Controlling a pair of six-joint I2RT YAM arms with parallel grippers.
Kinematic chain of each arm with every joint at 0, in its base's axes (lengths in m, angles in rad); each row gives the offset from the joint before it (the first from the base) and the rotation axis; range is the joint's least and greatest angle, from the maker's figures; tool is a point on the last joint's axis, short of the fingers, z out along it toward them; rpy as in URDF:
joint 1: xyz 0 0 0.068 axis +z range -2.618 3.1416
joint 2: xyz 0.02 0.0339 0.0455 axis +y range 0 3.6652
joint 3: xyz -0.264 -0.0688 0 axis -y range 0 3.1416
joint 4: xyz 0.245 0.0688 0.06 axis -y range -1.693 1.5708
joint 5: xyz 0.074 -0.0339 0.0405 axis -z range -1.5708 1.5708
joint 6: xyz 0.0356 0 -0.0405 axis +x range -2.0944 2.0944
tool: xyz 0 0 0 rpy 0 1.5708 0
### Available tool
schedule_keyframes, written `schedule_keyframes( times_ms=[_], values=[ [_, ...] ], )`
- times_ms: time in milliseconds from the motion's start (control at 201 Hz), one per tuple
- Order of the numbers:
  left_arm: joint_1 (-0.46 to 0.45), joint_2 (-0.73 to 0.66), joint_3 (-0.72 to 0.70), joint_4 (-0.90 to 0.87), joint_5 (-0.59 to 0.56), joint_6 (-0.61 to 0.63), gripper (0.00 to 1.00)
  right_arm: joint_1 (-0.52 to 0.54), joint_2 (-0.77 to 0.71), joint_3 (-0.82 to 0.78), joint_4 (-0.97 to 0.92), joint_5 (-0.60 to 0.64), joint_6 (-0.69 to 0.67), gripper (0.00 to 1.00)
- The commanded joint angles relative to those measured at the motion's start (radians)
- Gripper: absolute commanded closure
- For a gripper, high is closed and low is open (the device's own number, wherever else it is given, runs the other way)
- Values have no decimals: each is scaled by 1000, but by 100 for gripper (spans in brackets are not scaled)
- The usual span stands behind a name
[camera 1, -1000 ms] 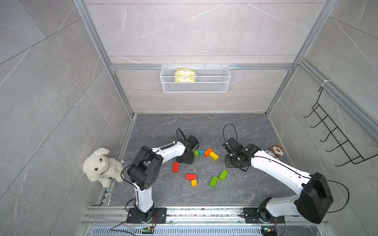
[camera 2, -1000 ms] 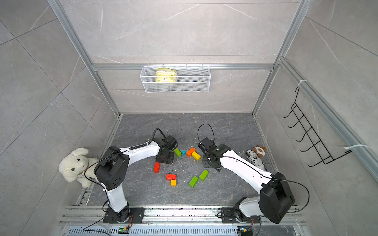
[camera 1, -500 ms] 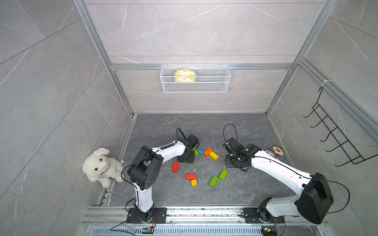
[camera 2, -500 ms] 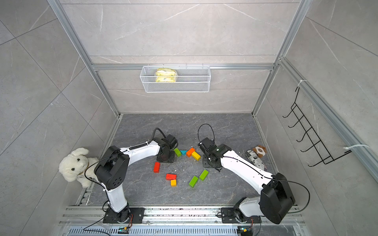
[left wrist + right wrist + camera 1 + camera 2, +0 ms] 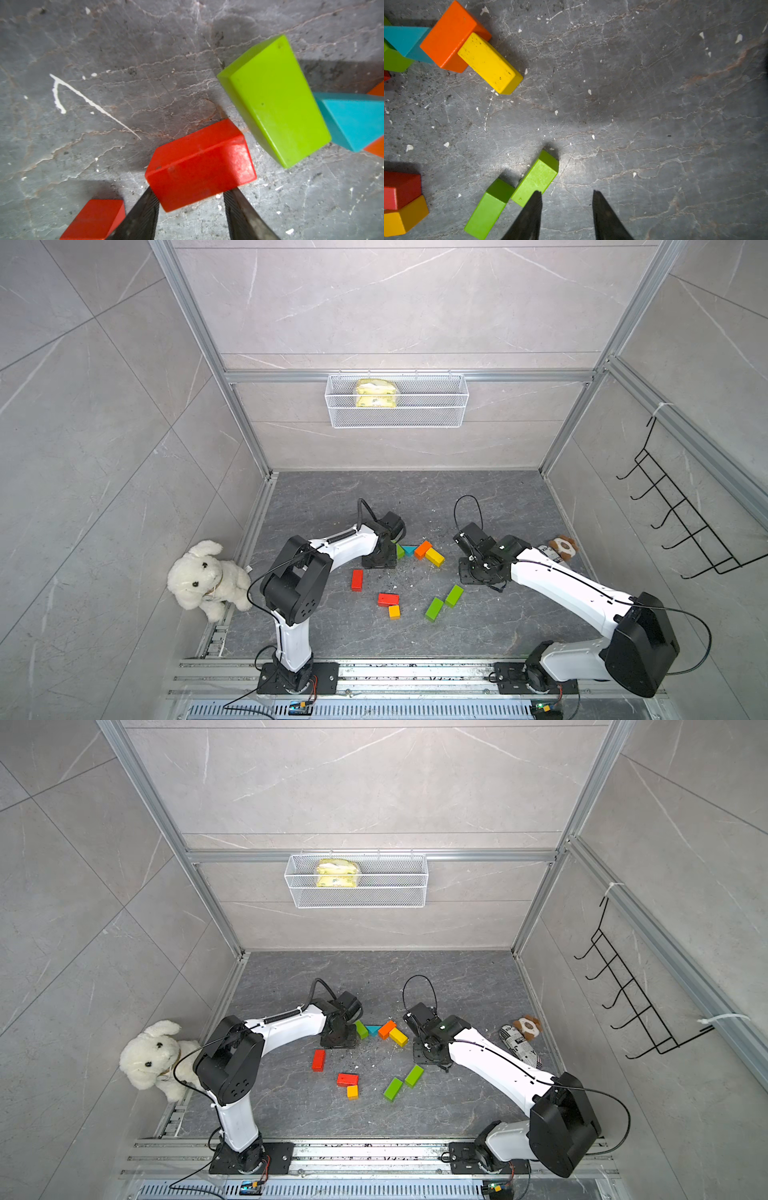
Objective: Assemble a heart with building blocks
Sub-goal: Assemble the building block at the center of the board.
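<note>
My left gripper (image 5: 191,190) stands open low over the floor, its fingertips at the near long side of a red block (image 5: 200,164) that lies flat. Beside that block lie a green block (image 5: 274,99) and the teal triangle (image 5: 351,118). In both top views the arm hides this red block. The top row reads green (image 5: 400,551), teal (image 5: 409,549), orange (image 5: 422,548), yellow (image 5: 434,557). Loose lie a red block (image 5: 357,579), a red block (image 5: 388,599) touching the yellow-orange cube (image 5: 394,611), and two green blocks (image 5: 434,608) (image 5: 454,595). My right gripper (image 5: 565,192) is open and holds nothing, beside a green block (image 5: 536,178).
A white plush dog (image 5: 208,572) sits outside the left rail. A small brown toy (image 5: 561,547) lies by the right wall. A wire basket (image 5: 397,402) hangs on the back wall and a black hook rack (image 5: 685,522) on the right wall.
</note>
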Motion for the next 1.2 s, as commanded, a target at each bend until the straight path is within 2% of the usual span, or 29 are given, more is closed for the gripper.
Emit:
schedule_keyframes(
  times_ms=[0,478,882,1190],
  values=[
    [4,15,31,4,7,-41,44,-3,-19,-14,3,-6,10,56],
    [5,2,24,27,-54,-87,35,-3,-24,-17,7,-24,-5,56],
    [5,6,53,12,-37,-82,40,-3,-18,-11,4,-26,-10,56],
    [4,-49,-18,7,-21,-111,41,-4,-15,-14,5,-23,-13,56]
  ],
)
